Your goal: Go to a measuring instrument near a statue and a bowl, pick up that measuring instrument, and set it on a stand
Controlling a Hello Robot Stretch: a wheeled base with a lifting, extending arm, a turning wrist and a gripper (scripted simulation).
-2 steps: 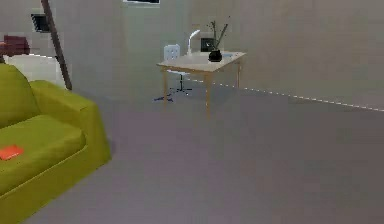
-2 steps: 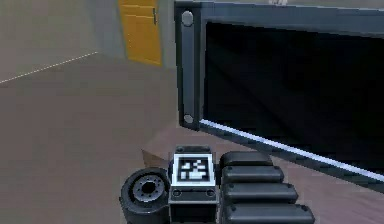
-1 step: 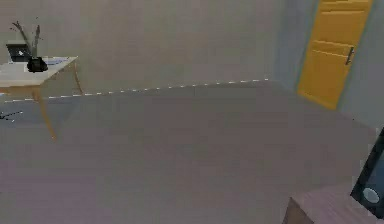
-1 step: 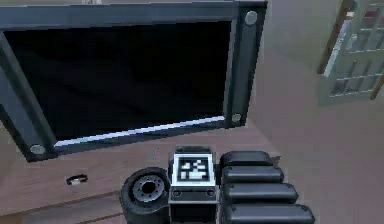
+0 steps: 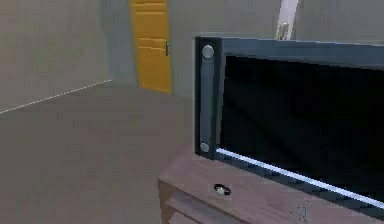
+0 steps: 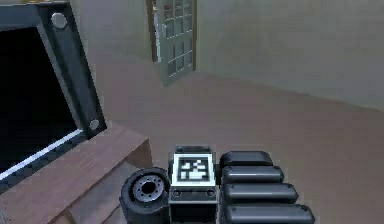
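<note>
A wooden stand (image 5: 200, 195) carries a large dark television (image 5: 300, 110) with a grey frame at the forward view's right. A small dark round thing (image 5: 219, 187) lies on the stand's top in front of the screen. In the arm side view the same television (image 6: 40, 90) and stand (image 6: 95, 170) sit at the left. At the bottom edge is the arm's black ribbed bar (image 6: 255, 188), with a white marked square (image 6: 195, 167) at its end. Left of that is the gripper's dark round body (image 6: 145, 197). Its far end is not clear, so I cannot tell whether it holds anything.
A yellow door (image 5: 152, 45) stands in the far wall beyond open grey floor (image 5: 90, 140) at the forward view's left. In the arm side view a pale door with glass panes (image 6: 172, 40) stands at the back, with bare floor (image 6: 280, 110) in front of it.
</note>
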